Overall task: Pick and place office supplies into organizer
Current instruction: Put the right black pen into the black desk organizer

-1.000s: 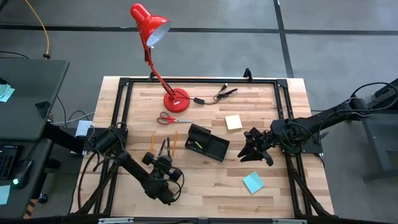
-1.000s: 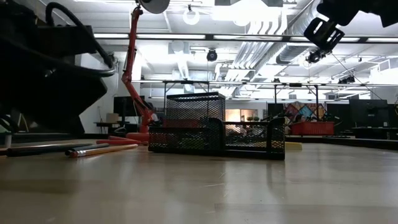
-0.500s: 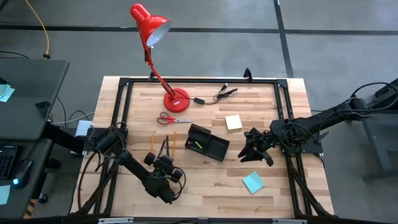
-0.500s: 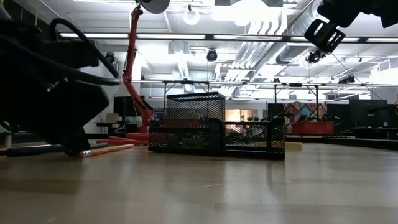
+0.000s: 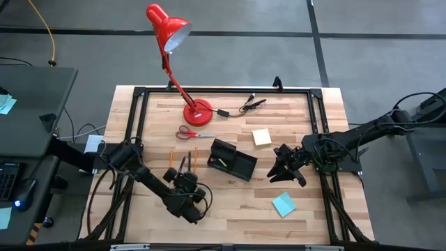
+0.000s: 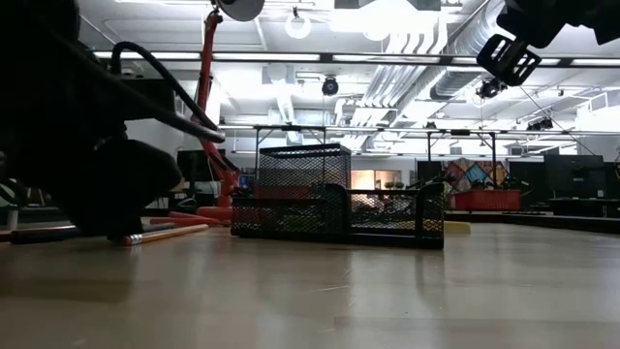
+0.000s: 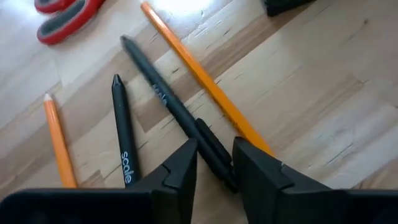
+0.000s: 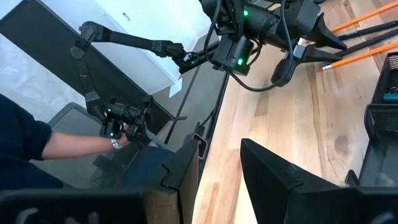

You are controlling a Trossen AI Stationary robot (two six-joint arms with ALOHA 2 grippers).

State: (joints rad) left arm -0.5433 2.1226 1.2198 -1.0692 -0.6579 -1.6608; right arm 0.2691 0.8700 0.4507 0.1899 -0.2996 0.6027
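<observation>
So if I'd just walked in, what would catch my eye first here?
Probably the red desk lamp at the table's far edge, with red-handled scissors just in front of its base. Next, the left gripper, low over the pens and pencils, its fingers either side of a dark pen that lies on the wood. Mid-table sits the black mesh organizer; the right gripper waits open beside it.

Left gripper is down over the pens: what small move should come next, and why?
Probably close the left gripper on the dark pen and lift. Its fingers straddle that pen's clip end with a gap either side, and an orange pencil lies just beside it.
</observation>
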